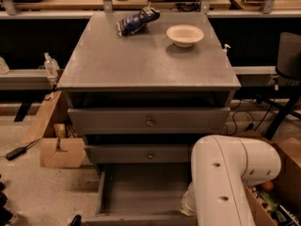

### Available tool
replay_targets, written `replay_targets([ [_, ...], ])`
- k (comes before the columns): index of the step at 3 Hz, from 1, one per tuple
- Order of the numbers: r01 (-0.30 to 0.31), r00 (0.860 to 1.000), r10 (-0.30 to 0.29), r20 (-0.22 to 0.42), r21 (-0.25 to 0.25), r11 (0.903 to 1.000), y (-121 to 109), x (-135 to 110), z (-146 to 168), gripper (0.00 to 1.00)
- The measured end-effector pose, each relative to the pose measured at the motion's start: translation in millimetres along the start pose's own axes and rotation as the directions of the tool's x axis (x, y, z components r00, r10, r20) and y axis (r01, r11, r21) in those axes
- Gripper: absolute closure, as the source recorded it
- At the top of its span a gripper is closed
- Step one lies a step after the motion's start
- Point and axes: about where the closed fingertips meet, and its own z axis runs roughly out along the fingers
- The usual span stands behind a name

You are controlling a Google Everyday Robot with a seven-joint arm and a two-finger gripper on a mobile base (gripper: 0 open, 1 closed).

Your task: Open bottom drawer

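Observation:
A grey cabinet (146, 65) holds three drawers. The bottom drawer (141, 192) is pulled well out, and its shallow grey tray shows empty. Its front panel lies at the lower edge of the view and its knob is out of sight. The mid drawer (141, 153) and the top drawer (148, 121) are shut, each with a small round knob. My white arm (225, 178) fills the lower right, beside the open tray. My gripper is partly hidden below the arm, poking out at its lower left.
A blue snack bag (138, 20) and a white bowl (185, 35) rest on the cabinet top. A cardboard box (59, 147) stands on the floor at left, another box (287, 173) at right. A black chair (287, 60) is at far right.

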Motion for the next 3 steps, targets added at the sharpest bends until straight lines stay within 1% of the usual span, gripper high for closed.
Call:
replay_targets([
  [2, -0.005, 1.000, 0.005, 0.002, -0.008, 1.0000, -1.3, -1.0, 0.7, 1.00],
  [3, -0.005, 1.000, 0.005, 0.002, -0.008, 1.0000, -1.8, -1.1, 0.7, 0.81],
])
